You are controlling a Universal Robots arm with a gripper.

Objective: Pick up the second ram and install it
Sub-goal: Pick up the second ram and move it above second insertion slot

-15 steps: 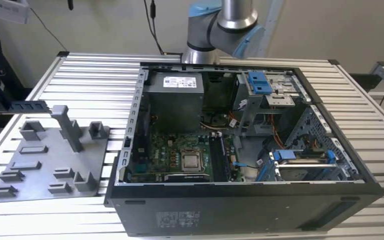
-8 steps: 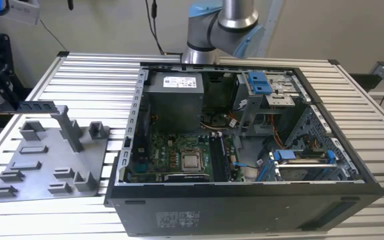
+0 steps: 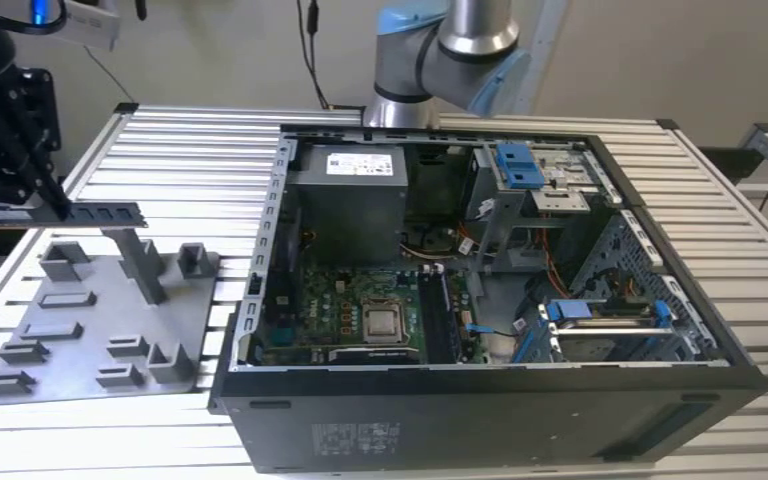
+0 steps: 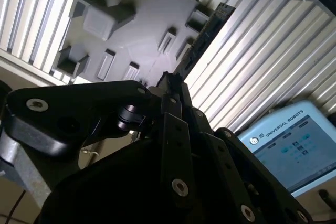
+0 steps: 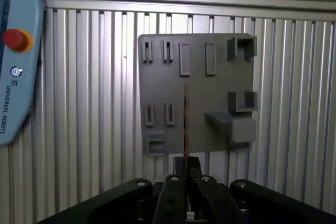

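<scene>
Jaws clamp the second ram (image 3: pixel 97 213), hanging above the grey fixture plate (image 3: pixel 84 330).

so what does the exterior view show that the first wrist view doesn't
The exterior view has the open computer case with its motherboard, and the second ram seen side-on. The first wrist view has the teach pendant, and the ram edge-on as a thin line. Both show the tool gripping the ram above the grey fixture plate on the slatted table.
</scene>
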